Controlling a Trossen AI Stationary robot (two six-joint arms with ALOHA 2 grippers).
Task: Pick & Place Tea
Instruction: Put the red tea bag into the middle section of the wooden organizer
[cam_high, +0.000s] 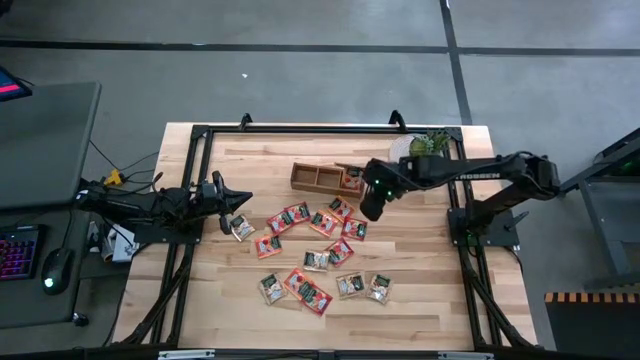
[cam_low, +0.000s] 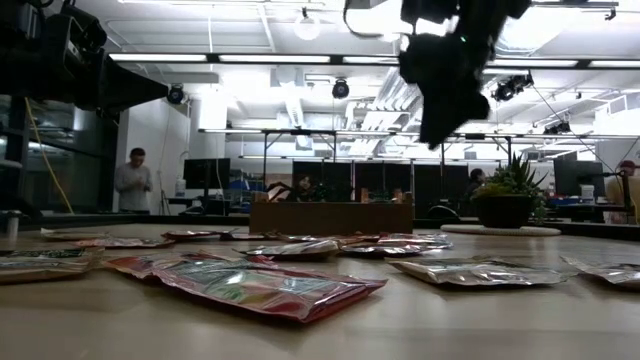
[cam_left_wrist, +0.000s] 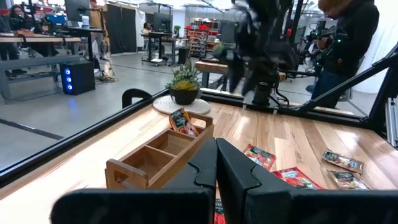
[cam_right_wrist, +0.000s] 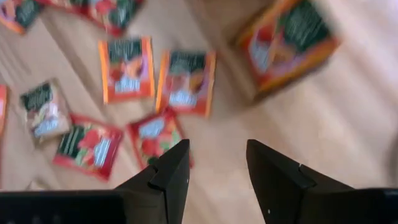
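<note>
Several tea sachets (cam_high: 312, 252), red-orange and pale, lie flat and scattered on the wooden table. One red-orange sachet (cam_left_wrist: 182, 121) stands in the right end compartment of the brown wooden tray (cam_high: 318, 178); it also shows in my right wrist view (cam_right_wrist: 286, 40). My right gripper (cam_right_wrist: 217, 152) hangs open above the table just right of the tray's right end (cam_high: 370, 205), pointing steeply down, with nothing between its fingers. My left gripper (cam_left_wrist: 216, 149) is shut and level over the table's left side (cam_high: 240, 200), holding nothing.
A small potted plant (cam_high: 428, 145) on a white disc stands at the far right behind the tray. A black frame (cam_high: 300, 128) runs around the table's edges. A person (cam_left_wrist: 348, 43) stands beyond the far right side. Bare wood lies along the near edge.
</note>
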